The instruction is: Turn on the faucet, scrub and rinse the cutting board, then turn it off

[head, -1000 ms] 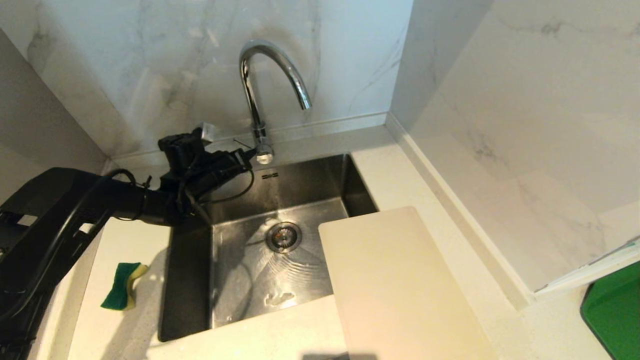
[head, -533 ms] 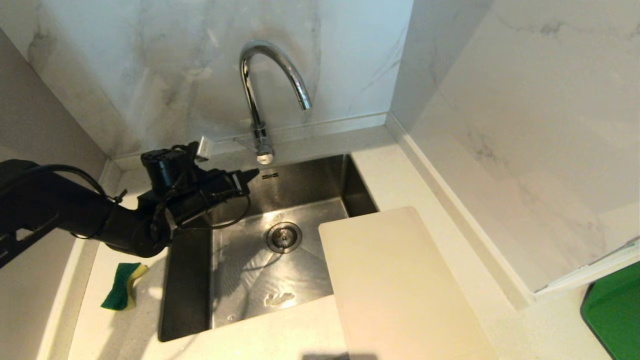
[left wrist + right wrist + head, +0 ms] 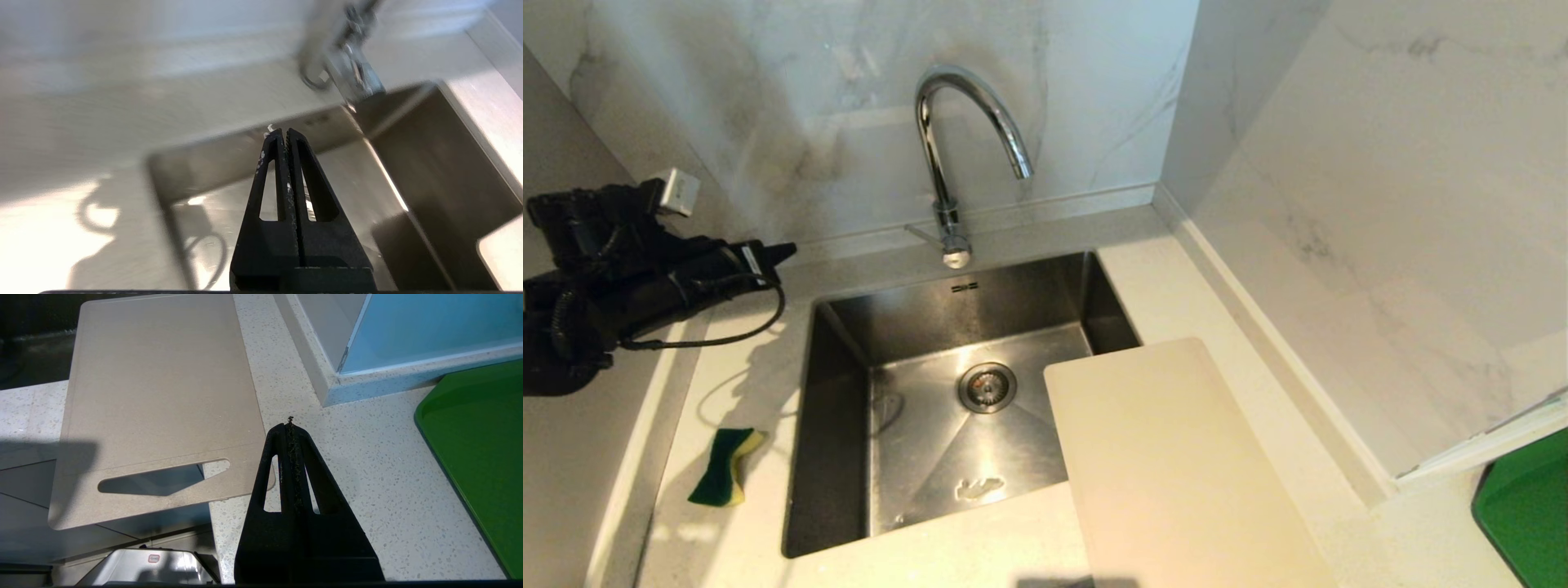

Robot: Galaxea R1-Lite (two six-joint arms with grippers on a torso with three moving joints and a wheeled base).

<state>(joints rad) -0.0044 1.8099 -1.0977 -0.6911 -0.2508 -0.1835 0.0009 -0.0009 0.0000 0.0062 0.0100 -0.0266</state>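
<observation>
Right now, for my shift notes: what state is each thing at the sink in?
faucet: no water running.
cutting board: lying flat, one corner over the sink.
sponge: on the counter, untouched.
left gripper: shut, empty.
right gripper: shut, empty, beside the board.

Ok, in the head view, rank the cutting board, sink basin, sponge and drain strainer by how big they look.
1. Cutting board and sink basin: alike in apparent size; the board runs out of frame and sits nearer the camera, so unranked.
2. Sponge.
3. Drain strainer, slightly smaller than the sponge.
</observation>
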